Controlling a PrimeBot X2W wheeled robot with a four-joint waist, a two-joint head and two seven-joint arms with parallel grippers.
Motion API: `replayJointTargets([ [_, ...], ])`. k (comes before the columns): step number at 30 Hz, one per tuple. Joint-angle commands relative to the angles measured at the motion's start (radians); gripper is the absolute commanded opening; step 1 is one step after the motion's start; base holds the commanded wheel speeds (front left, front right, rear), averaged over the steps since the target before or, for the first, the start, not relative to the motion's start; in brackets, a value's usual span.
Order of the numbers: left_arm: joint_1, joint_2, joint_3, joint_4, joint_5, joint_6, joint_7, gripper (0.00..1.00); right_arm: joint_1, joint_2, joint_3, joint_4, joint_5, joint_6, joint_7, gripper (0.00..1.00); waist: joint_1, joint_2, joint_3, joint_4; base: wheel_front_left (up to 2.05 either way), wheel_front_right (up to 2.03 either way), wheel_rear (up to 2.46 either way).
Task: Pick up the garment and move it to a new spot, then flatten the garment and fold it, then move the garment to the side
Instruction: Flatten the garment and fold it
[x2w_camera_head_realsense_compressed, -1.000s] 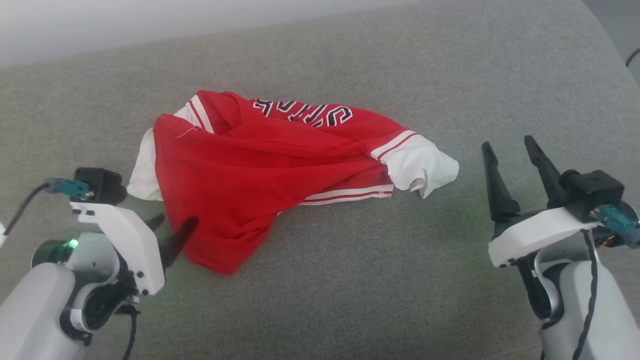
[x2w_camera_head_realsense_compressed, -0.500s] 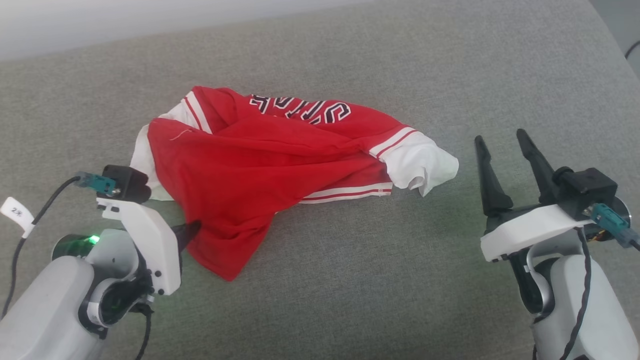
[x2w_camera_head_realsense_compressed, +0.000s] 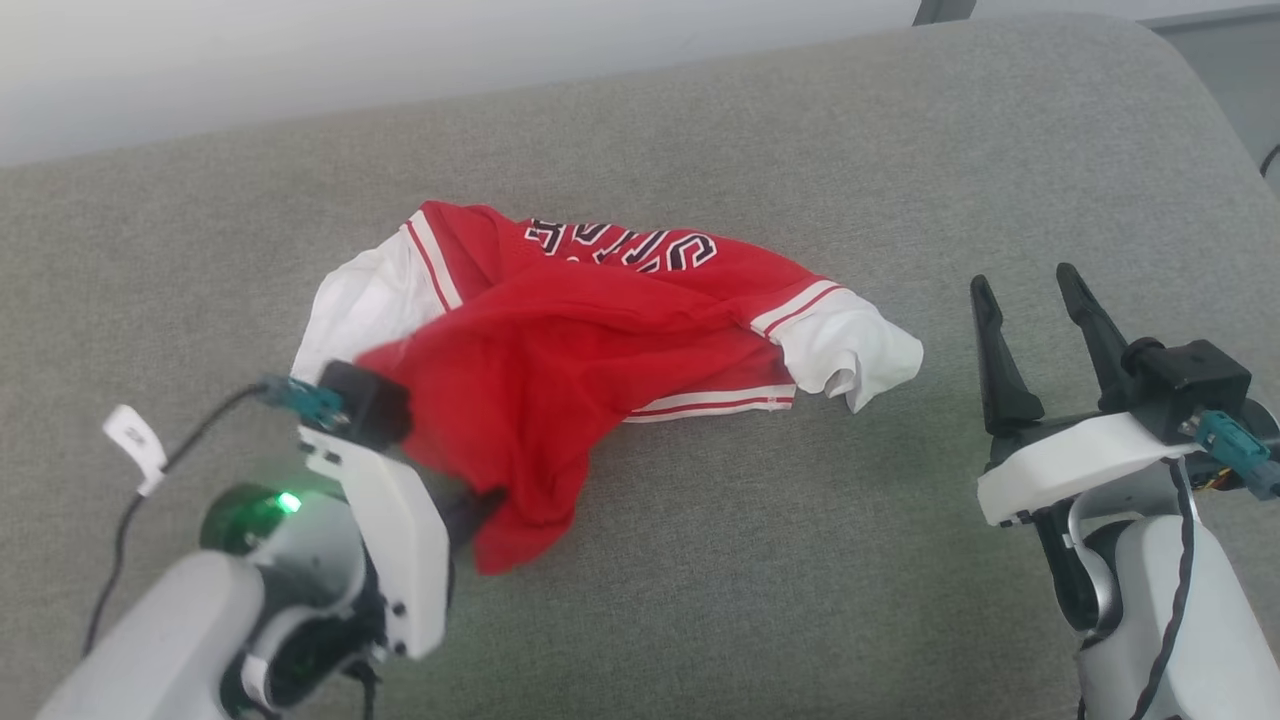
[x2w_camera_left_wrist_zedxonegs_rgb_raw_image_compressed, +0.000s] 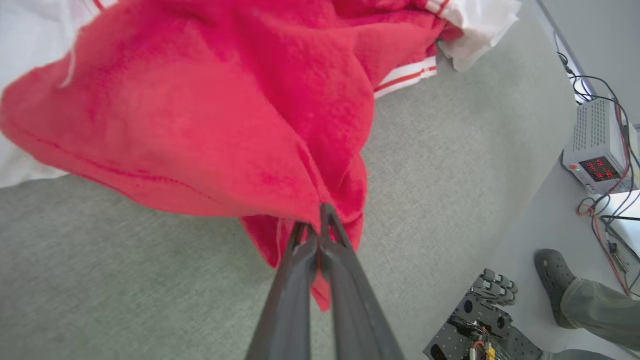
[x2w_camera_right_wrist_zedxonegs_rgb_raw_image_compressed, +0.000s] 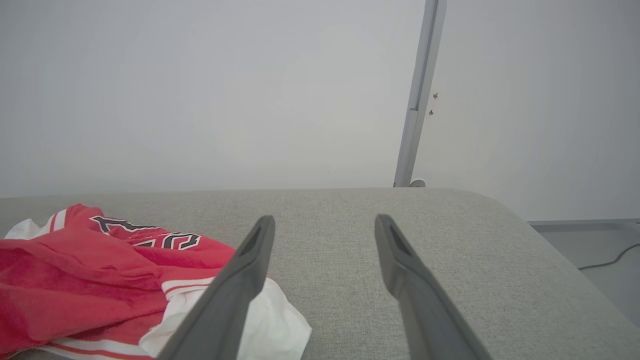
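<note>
A grey woven fabric surface (x2w_camera_head_realsense_compressed: 800, 560) with a rounded far corner spreads across the head view, and a pale wall (x2w_camera_right_wrist_zedxonegs_rgb_raw_image_compressed: 200, 100) stands behind it. The crumpled red jersey T-shirt (x2w_camera_head_realsense_compressed: 600, 340), with white short sleeves and red-and-white striped trim, lies just left of the frame's centre. One sleeve spreads at the heap's upper left and the other points right. Black-and-white block letters run along the shirt's upper edge, partly folded under, so the word cannot be read.

At the lower left, the left gripper (x2w_camera_head_realsense_compressed: 485, 505) meets the shirt's near red edge. The left wrist view shows its dark fingers (x2w_camera_left_wrist_zedxonegs_rgb_raw_image_compressed: 345, 260) pressed together on a fold of red cloth, with creases drawn toward the tips. A white tag (x2w_camera_head_realsense_compressed: 135, 445) hangs on that arm's cable, its marking too blurred to read.

At the right of the head view, the right gripper (x2w_camera_head_realsense_compressed: 1022, 280) holds nothing. Its fingers are spread wide, well apart from the shirt. Its wrist view shows the shirt at lower left and a grey metal post (x2w_camera_right_wrist_zedxonegs_rgb_raw_image_compressed: 417, 100) against the wall.

At its right edge the left wrist view shows a grey power supply box (x2w_camera_left_wrist_zedxonegs_rgb_raw_image_compressed: 597, 150) with lit red digits too small to read. Below it is a person's foot in a dark clog (x2w_camera_left_wrist_zedxonegs_rgb_raw_image_compressed: 555, 280).
</note>
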Motion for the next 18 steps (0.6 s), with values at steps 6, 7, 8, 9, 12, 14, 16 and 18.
replayJointTargets([
  [6,0.069,-0.013,-0.053,-0.055,-0.020,0.028,0.054,0.00,0.015,-0.005,0.002,-0.004,0.010,0.000,0.005,1.00,0.0000,-0.0001,-0.005,-0.015,0.00,0.00,0.00],
  [7,0.078,-0.017,-0.060,-0.050,-0.023,0.032,0.059,0.00,0.017,-0.004,0.003,-0.004,0.010,0.000,0.006,1.00,0.0000,-0.0001,-0.005,-0.019,0.00,0.00,0.00],
  [8,0.085,-0.017,-0.067,-0.043,-0.021,0.030,0.060,0.00,0.019,-0.002,0.004,-0.005,0.009,0.000,0.006,1.00,0.0000,-0.0001,-0.005,-0.022,0.00,0.00,0.00],
  [9,0.088,-0.018,-0.071,-0.033,-0.020,0.028,0.060,0.00,0.020,0.000,0.007,-0.006,0.009,0.000,0.008,1.00,0.0000,-0.0001,-0.005,-0.025,0.00,0.00,0.00],
  [12,0.089,-0.014,-0.079,0.004,0.001,0.022,0.047,0.67,0.020,0.004,0.011,-0.003,0.010,0.000,0.012,1.00,0.0000,-0.0001,-0.006,-0.031,0.00,0.00,0.00],
  [14,0.088,-0.026,-0.074,0.026,-0.010,0.019,0.035,1.00,0.018,0.006,0.007,-0.001,0.008,0.000,0.007,1.00,0.0000,-0.0001,-0.009,-0.032,0.00,0.00,0.00],
  [16,0.079,-0.025,-0.068,0.039,-0.015,0.016,0.030,1.00,0.018,0.008,0.003,0.002,0.008,0.000,0.002,1.00,0.0000,-0.0001,-0.012,-0.030,0.00,0.00,0.00],
  [18,0.066,-0.024,-0.061,0.041,-0.014,0.015,0.025,1.00,0.019,0.010,-0.001,0.004,0.005,0.000,0.000,1.00,0.0000,-0.0001,-0.017,-0.027,0.00,0.00,0.00],
])
